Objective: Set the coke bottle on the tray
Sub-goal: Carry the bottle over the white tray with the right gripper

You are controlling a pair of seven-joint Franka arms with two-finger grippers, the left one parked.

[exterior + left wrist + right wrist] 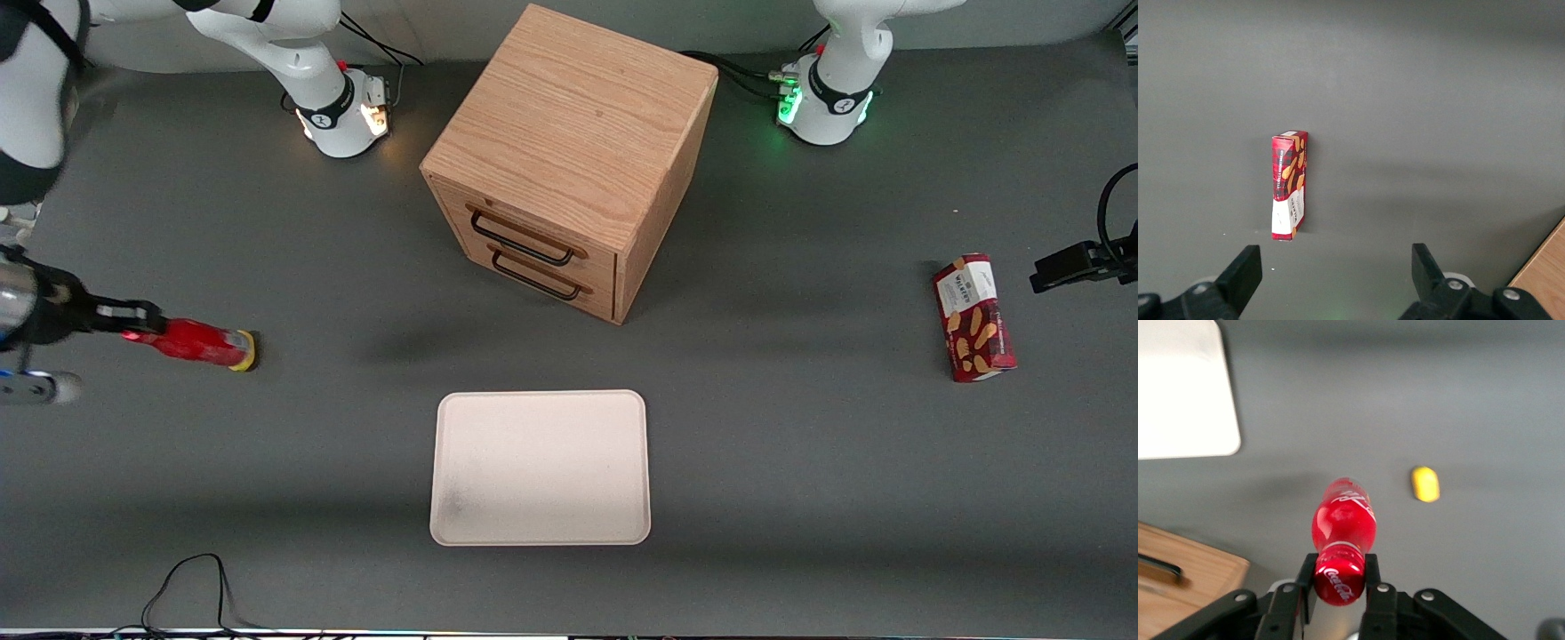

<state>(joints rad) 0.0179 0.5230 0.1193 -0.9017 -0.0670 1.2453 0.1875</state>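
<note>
The coke bottle (191, 342) is a small red bottle held off the table at the working arm's end. My right gripper (133, 318) is shut on its red cap end, one finger on each side of the cap (1338, 581). The bottle's body (1343, 519) reaches away from the gripper (1338, 577) toward the grey table below. The tray (540, 467), cream with rounded corners, lies flat in the middle of the table near the front camera; one of its corners (1185, 400) shows in the right wrist view. The bottle is well apart from the tray.
A small yellow object (1425, 484) lies on the table close under the bottle, and its edge (246, 352) peeks out past the bottle's base. A wooden two-drawer cabinet (569, 160) stands farther from the camera than the tray. A red snack box (973, 317) lies toward the parked arm's end.
</note>
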